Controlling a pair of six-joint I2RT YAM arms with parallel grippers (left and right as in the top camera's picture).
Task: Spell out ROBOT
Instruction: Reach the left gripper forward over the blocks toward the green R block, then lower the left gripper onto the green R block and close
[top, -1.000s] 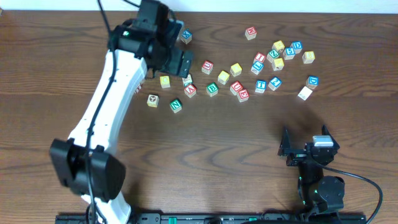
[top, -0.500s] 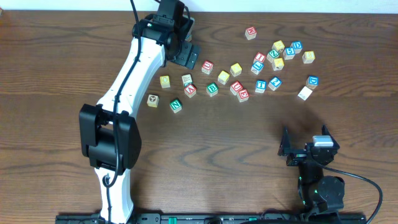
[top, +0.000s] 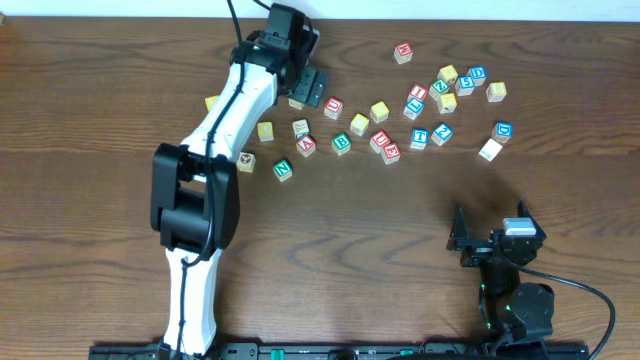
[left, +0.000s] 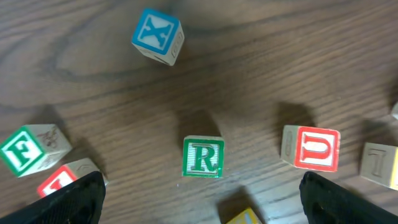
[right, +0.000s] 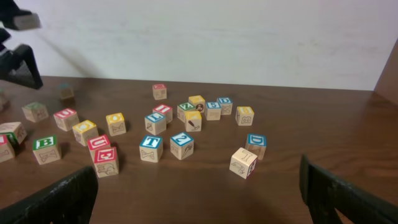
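My left claw (left: 206, 198) stands spread wide and empty above the surface (left: 280, 62). Just ahead of it lies the green R block (left: 203, 157), with the red U block (left: 319, 148) to its right, the green F block (left: 22, 153) to its left and the blue X block (left: 157, 36) farther off. My right claw (top: 490, 234) is also wide and empty. The green B block (right: 45, 144) and the blue T block (right: 150, 144) lie well beyond it.

R cube (left: 203, 157) has bare wood on both flanks, and the wide-spread left gripper (left: 202, 186) straddles it with room. Crowding: U cube (left: 317, 148) near the right finger, F cube (left: 25, 149) and a red cube (left: 65, 180) by the left finger. X cube (left: 158, 36) sits well apart. The table (top: 350, 250) is bare across its front half. The left arm (top: 225, 130) overhangs the scatter's left side.
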